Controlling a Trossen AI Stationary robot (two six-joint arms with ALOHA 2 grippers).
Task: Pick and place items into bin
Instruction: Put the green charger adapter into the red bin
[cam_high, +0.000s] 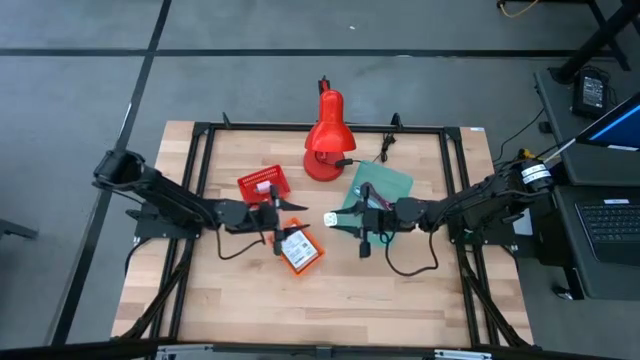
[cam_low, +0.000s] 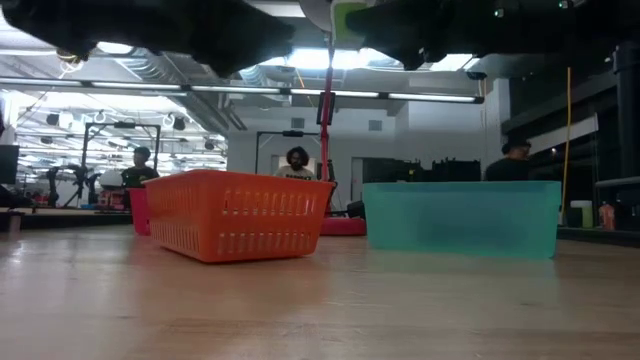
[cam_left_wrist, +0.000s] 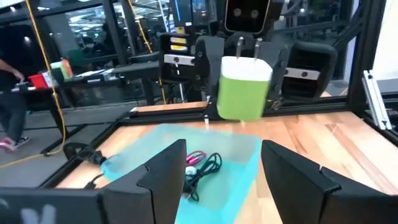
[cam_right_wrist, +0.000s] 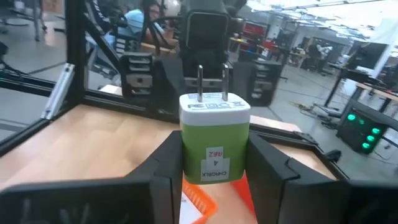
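The small green piece is a green-and-white plug-in charger, held in the air by my right gripper, which is shut on it. In the high view the charger hangs over bare wood between the teal bin and the orange basket. My left gripper is open and faces the charger from the table's left, a short way off. A black coiled cable and a pink-purple strap lie inside the teal bin. My right gripper pinches the charger by the two sides of its green body, one finger on each side. The fingers come level from the table's right. The charger is lifted clear, its white end and two metal prongs pointing away from the gripper.
A red desk lamp stands at the far side beside the teal bin. A small red basket sits left of it. The orange basket holds a white printed card. Black frame rails border the table. People show in the room behind.
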